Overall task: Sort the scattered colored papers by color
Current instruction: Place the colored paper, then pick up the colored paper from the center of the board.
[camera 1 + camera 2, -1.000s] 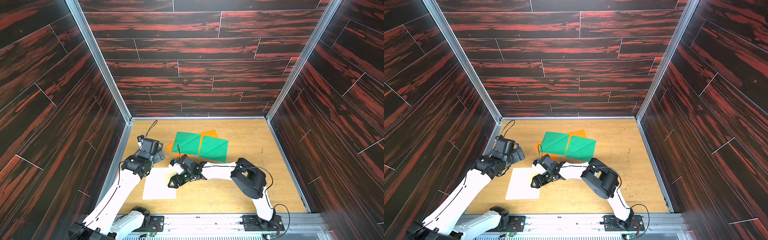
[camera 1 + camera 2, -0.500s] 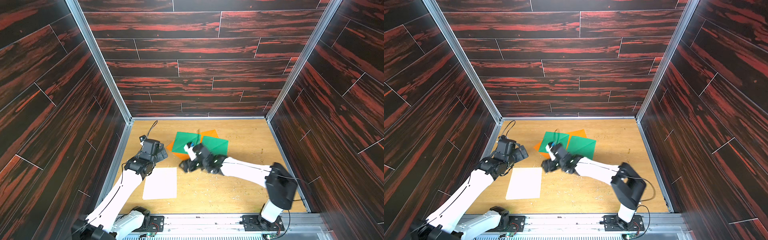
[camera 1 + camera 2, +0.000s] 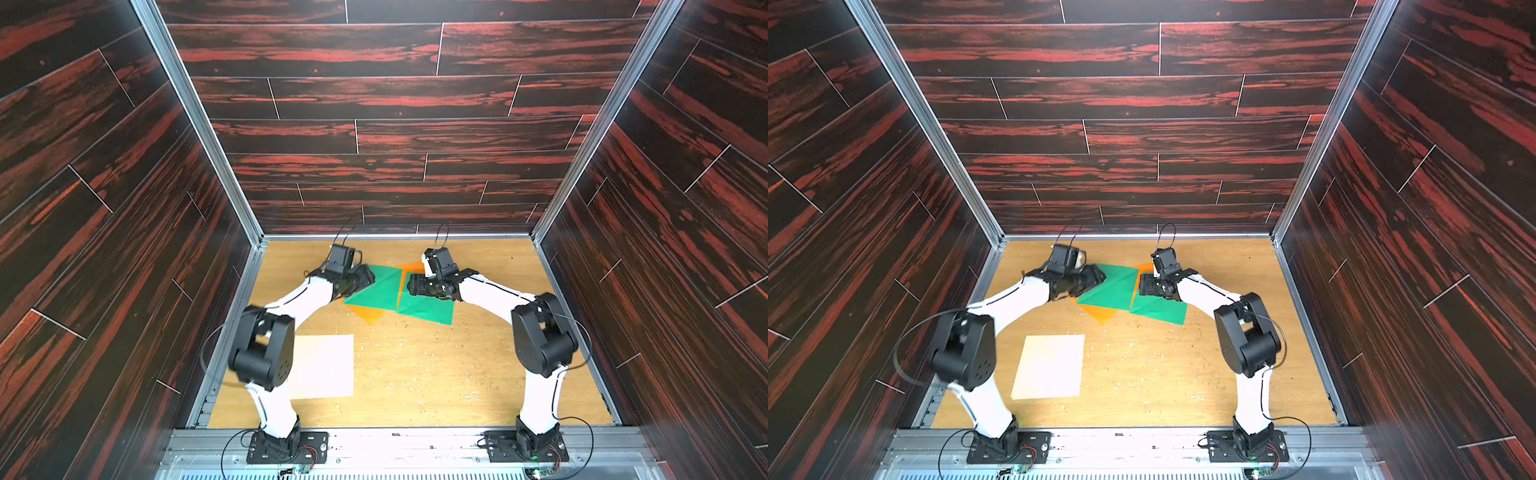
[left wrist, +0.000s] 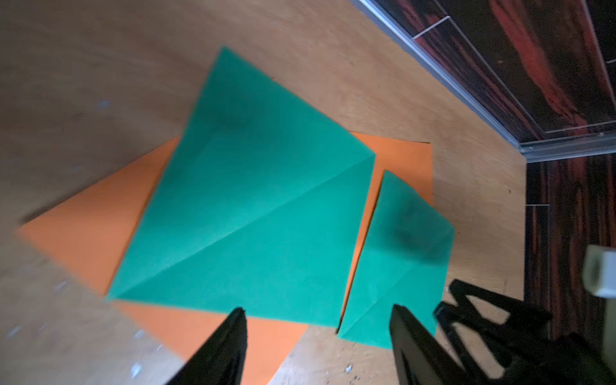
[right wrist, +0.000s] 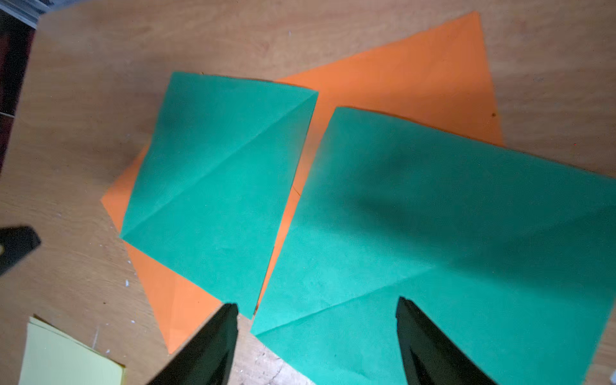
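Observation:
Two green papers lie side by side at the back of the table, the left one point(image 3: 376, 291) point(image 4: 253, 200) point(image 5: 216, 180) and the right one point(image 3: 428, 309) point(image 4: 400, 253) point(image 5: 450, 233). Orange paper point(image 3: 365, 313) point(image 5: 416, 73) sticks out from under both; I cannot tell how many orange sheets there are. A cream-white paper point(image 3: 324, 365) point(image 3: 1050, 365) lies flat at the front left. My left gripper point(image 3: 365, 276) point(image 4: 318, 308) hovers open at the left green paper's edge. Over the right green paper, my right gripper point(image 3: 415, 284) point(image 5: 316, 301) is open and holds nothing.
Dark wood-patterned walls with aluminium rails point(image 3: 395, 237) close in the tan tabletop point(image 3: 436, 374) on three sides. Both arm bases point(image 3: 286, 446) stand on the front rail. The left elbow point(image 3: 262, 353) hangs over the cream paper's left edge.
My right gripper left the cream paper and swung back and right to the right green paper. The left gripper reached back and right to the left green paper and narrowed a little.

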